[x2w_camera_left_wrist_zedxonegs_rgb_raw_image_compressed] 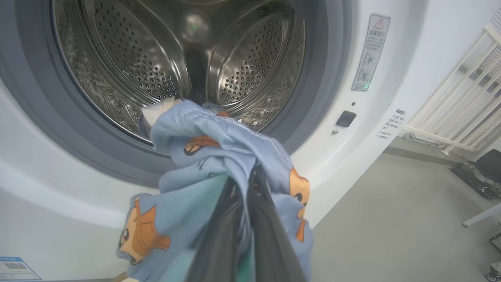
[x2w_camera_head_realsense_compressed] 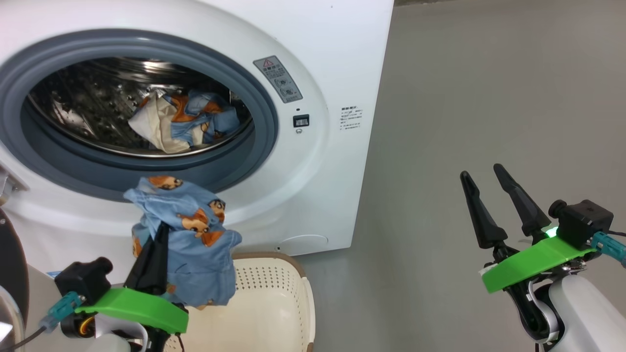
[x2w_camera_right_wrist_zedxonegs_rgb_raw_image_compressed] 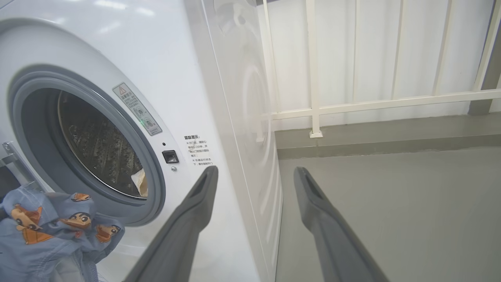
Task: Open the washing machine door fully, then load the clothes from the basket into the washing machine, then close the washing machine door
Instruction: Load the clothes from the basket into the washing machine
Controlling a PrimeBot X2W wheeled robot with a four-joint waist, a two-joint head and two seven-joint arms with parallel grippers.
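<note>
Left claw (x2w_camera_head_realsense_compressed: pixel 157 244): pressed together, pinching a bear-print garment (x2w_camera_head_realsense_compressed: pixel 195 230) just below the washing machine (x2w_camera_head_realsense_compressed: pixel 332 58) mouth.
Right claw (x2w_camera_head_realsense_compressed: pixel 481 173): spread, empty, right of the washing machine.
Other clothes (x2w_camera_head_realsense_compressed: pixel 181 122): lay inside the washing machine.
Risk: drooping folds likely to snag the gasket (x2w_camera_head_realsense_compressed: pixel 146 181); an early release would drop the garment outside the washing machine.

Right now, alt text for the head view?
The left tool holds a blue bear-print garment before the open washing machine, whose drum holds more clothes. The cream basket sits below; the right tool stands open over grey floor.
</note>
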